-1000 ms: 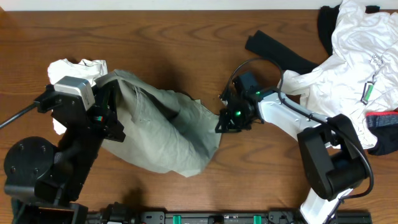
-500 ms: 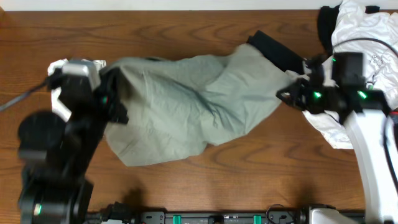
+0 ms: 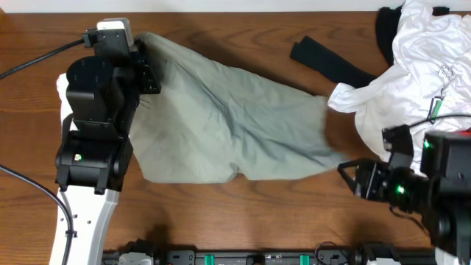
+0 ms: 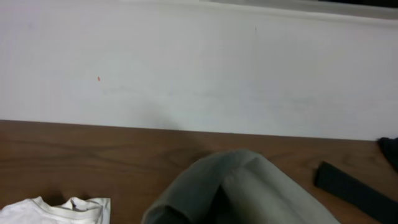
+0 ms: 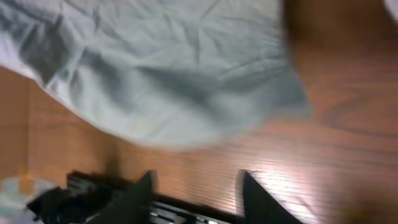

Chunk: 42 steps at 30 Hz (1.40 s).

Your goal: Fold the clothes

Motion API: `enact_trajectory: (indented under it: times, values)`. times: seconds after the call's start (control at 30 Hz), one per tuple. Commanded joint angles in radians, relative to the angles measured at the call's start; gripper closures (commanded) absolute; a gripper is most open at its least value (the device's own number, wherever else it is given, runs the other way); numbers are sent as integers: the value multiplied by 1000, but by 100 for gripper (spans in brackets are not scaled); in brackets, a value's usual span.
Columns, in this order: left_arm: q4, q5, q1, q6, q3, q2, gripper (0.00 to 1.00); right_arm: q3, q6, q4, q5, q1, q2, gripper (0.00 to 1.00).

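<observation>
The khaki-grey trousers (image 3: 235, 121) lie stretched across the table from back left to the right of centre. My left gripper (image 3: 143, 62) is at their back left end, shut on the trousers, and the cloth (image 4: 249, 190) drapes over its jaws and hides them. My right gripper (image 3: 353, 180) hovers near the front right, just off the trousers' right end. In the right wrist view its fingers (image 5: 144, 194) stand apart with only bare wood between them, and the trousers' edge (image 5: 174, 74) lies beyond the right gripper (image 5: 199, 186).
A heap of white shirts (image 3: 419, 66) fills the back right corner, with a dark piece with a red band (image 3: 456, 140) beside it. A black piece (image 3: 331, 62) lies behind the trousers. Another white shirt (image 3: 65, 85) sits under the left arm. A black rail (image 3: 257, 258) runs along the front edge.
The right gripper drew the trousers' end out to the right, opened and let go, then moved toward the front right. The left gripper carried its end toward the back.
</observation>
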Motion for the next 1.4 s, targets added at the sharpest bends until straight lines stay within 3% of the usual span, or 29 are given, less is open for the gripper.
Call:
enact_trajectory:
  times: [0.0, 0.23, 0.4, 0.5, 0.57, 0.67, 0.9, 1.03, 1.37]
  values:
    - [15, -30, 0, 2, 21, -29, 94, -3, 0, -1, 52, 12, -15, 45]
    - [-35, 66, -1, -21, 21, -78, 94, -3, 0, 144, 78, 12, 55, 48]
    - [-120, 156, -1, -21, 21, -87, 94, -4, -16, 276, 39, 18, 214, 38]
    - [-127, 303, -1, -16, 21, -97, 94, -4, -63, 426, -82, 34, 351, 33]
    - [-115, 474, -1, 4, 24, -118, 94, -3, -76, 548, -182, 52, 463, 30]
    - [-119, 585, -1, -22, 46, -164, 94, -3, -76, 679, -230, 83, 612, 25]
    - [-208, 589, -1, -96, 64, -306, 94, -3, -76, 1039, -238, 161, 894, 13]
    - [-283, 674, -1, -121, 64, -354, 94, -3, -74, 1228, -293, 221, 1008, 12]
    - [-409, 689, 0, -156, 64, -365, 94, -3, -72, 1472, -281, 321, 1195, 4]
